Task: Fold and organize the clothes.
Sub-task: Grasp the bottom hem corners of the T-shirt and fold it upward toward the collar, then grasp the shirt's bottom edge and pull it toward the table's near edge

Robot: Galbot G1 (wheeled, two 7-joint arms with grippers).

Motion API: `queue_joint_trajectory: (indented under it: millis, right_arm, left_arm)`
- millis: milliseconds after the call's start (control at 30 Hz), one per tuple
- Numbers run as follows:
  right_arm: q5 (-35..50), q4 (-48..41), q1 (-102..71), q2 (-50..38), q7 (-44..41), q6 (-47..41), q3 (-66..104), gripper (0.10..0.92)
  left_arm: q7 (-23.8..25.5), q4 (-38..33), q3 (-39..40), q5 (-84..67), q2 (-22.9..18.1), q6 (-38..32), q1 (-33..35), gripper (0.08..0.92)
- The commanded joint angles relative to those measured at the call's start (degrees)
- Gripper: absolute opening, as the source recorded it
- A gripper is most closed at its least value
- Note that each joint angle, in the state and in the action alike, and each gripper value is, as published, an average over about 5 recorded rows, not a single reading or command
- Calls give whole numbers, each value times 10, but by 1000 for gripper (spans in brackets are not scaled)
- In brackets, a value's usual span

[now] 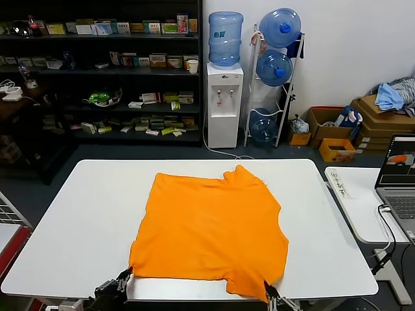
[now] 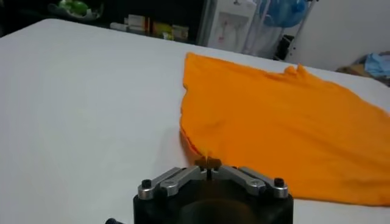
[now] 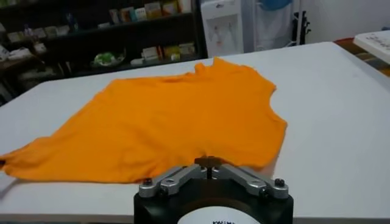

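With both jaws closed, left gripper (image 1: 123, 280) pinches T-shirt hem, right gripper (image 1: 269, 293) its near sleeve

Black housings with silver linkage bars and dark screw heads on left gripper (image 2: 208, 172) and right gripper (image 3: 209, 164), white label on the latter.

Office or lab storeroom: dark shelving (image 1: 97, 71) stocked with small boxed goods; water dispenser (image 1: 224, 103) beside a rack of spare water bottles (image 1: 275, 65); cardboard boxes (image 1: 337, 133) on the floor; open laptop (image 1: 399, 178) on a side desk; white counter (image 1: 84, 214) in front
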Motion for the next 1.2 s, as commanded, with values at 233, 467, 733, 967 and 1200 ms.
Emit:
queue_joint_trajectory:
  millis: [233, 467, 733, 967, 1200]
  right_arm:
    - [110, -178, 357, -18, 68, 14, -53, 124]
    - [154, -225, 430, -26, 84, -22, -68, 124]
    - [178, -246, 449, -25, 63, -42, -83, 183]
    - [166, -239, 445, -29, 31, -60, -83, 388]
    - [22, -195, 345, -52, -15, -24, -42, 588]
  left_arm:
    - [-2, 117, 48, -48, -2, -44, -269, 92]
    - [14, 175, 79, -49, 11, -48, -321, 92]
    - [20, 222, 101, -24, -2, -46, -349, 130]
    - [26, 207, 93, -6, 6, -40, -331, 324]
    - [40, 172, 60, 41, 14, -45, -254, 541]
